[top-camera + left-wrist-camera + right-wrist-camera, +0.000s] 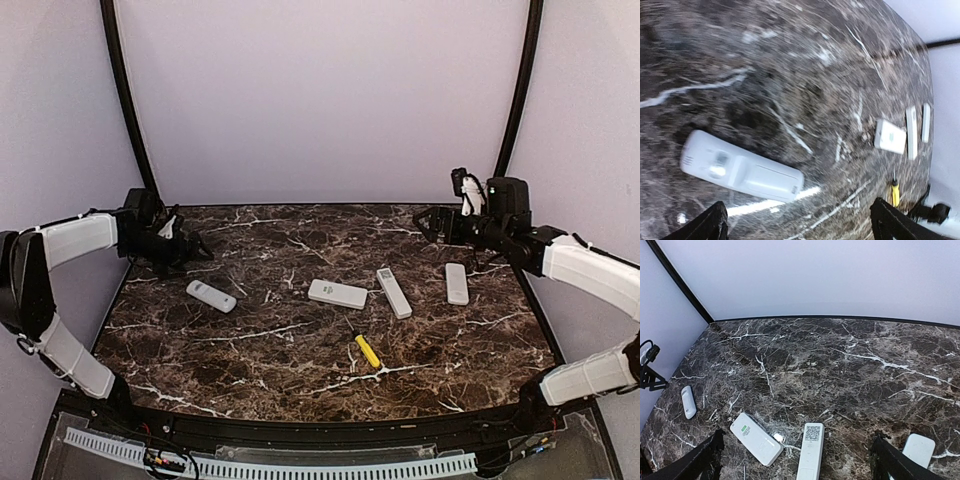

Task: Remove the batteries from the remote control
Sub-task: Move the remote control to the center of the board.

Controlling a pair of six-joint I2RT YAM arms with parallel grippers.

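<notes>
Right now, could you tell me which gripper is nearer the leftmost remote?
Left. The left gripper is just beyond the leftmost remote; the right gripper is far off to its right.

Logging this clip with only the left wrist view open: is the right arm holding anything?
Observer: No. The right arm's fingers stand apart with nothing between them.
Operator: Where is that arm?
Observer: The right arm reaches over the far right corner of the table, beyond the four white remotes.
Operator: Which side of the long slim remote faces up?
Observer: The slim remote shows a QR code label near its far end, and no buttons can be seen on that side.
</notes>
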